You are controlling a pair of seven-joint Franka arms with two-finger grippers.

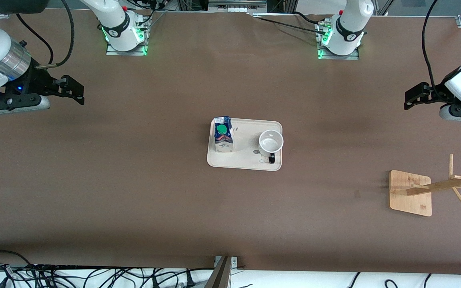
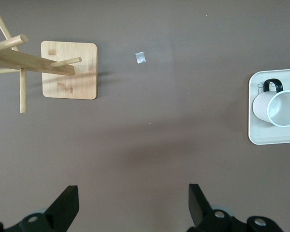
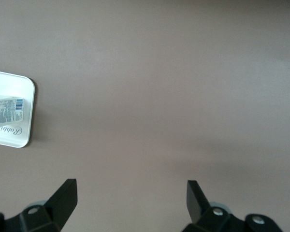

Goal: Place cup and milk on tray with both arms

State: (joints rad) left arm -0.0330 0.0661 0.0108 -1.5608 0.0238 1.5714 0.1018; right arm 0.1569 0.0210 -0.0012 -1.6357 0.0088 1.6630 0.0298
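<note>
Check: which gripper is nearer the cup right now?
Left. The left gripper hangs open over bare table at its own end; the right gripper hangs open at the other end, with the milk between it and the cup.

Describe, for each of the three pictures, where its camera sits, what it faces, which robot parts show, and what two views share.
Front view: high across the table, facing both bases; shows both arms, left tool and right tool, open, over bare table.
Left wrist view: on the left wrist, looking down; own open fingers, wooden rack, cup.
Right wrist view: on the right wrist, looking down; own open fingers, milk.
Shared: both wrist views catch the tray, each from its own end.
</note>
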